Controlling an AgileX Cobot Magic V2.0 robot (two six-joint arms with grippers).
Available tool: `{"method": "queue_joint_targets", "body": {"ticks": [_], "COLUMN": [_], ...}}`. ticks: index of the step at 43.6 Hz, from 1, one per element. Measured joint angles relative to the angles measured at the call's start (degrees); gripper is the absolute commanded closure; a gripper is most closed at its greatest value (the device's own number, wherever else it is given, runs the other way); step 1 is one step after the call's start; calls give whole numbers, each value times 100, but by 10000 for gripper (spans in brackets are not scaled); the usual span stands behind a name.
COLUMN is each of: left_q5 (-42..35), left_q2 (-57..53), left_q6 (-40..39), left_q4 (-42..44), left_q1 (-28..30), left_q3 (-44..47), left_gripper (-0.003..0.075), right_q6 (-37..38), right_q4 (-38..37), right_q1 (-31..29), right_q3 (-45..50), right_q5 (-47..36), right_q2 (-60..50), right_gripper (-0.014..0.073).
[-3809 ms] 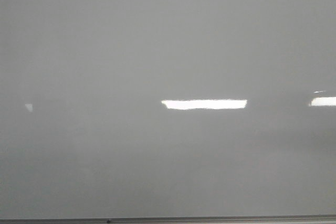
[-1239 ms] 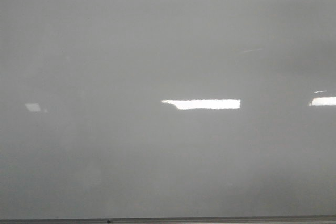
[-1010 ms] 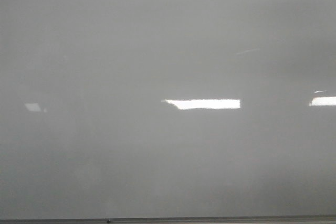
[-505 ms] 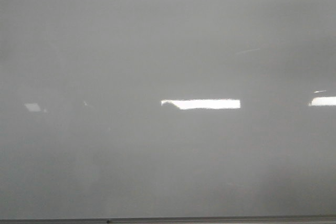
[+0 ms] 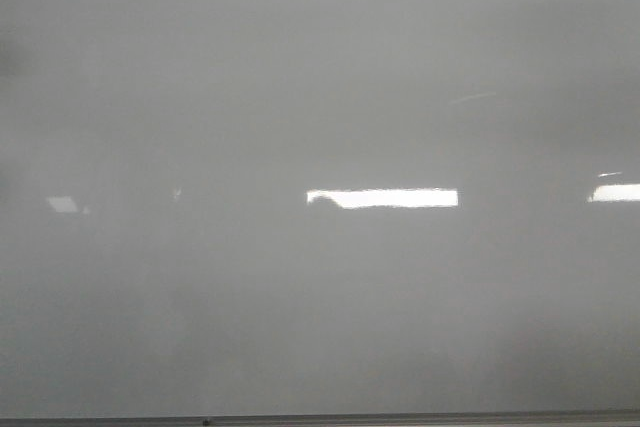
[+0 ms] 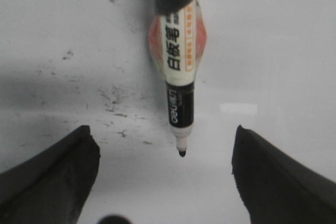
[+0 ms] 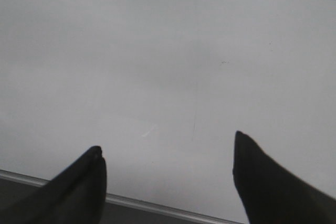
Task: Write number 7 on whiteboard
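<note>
The whiteboard (image 5: 320, 297) fills the front view, glossy pale grey, and neither gripper shows there. No number 7 shows in any view. In the left wrist view a black-and-white marker (image 6: 178, 77) hangs from a dark holder above the fingers, uncapped, its black tip (image 6: 181, 153) close to the whiteboard (image 6: 273, 51); whether it touches I cannot tell. My left gripper (image 6: 163, 128) is open, its fingers wide on either side of the marker and not touching it. My right gripper (image 7: 167, 140) is open and empty before the whiteboard (image 7: 157, 51).
Bright rectangular light reflections (image 5: 385, 198) lie on the board. A thin metal bottom edge (image 5: 400, 417) runs along its foot, also seen past the right fingers as the metal edge (image 7: 157, 204). Dark ink smudges (image 6: 113, 98) speckle the board beside the marker.
In the front view a faint shadow and a small glint have drifted over the board's left part. The board itself looks the same, with no new mark.
</note>
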Motion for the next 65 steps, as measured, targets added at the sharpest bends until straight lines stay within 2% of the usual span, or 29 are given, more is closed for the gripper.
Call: {"method": "queue_joint_targets", "body": {"ticks": [8, 19, 27, 43, 48, 54, 65], "left_q5": [-331, -649, -709, -737, -352, 556, 1990], "left_q2": [388, 543, 557, 557, 411, -12, -584], "left_q6": [0, 9, 9, 9, 9, 155, 1442], "left_q4": [1, 1, 1, 30, 287, 648, 397], "left_q1": [0, 0, 0, 0, 0, 0, -261], "left_q3": [-78, -88, -88, -88, -182, -538, -1177], "left_gripper": [223, 437, 559, 679, 704, 739, 741], "right_q6": [0, 0, 0, 0, -9, -9, 1], "right_q4": [0, 0, 0, 0, 4, 4, 4], "right_q1": [0, 0, 0, 0, 0, 0, 0], "right_q3": [0, 0, 0, 0, -7, -140, -754], "right_q5": [0, 0, 0, 0, -66, -19, 445], "right_q2": [0, 0, 0, 0, 0, 0, 5], "right_gripper": [62, 62, 62, 62, 62, 62, 62]}}
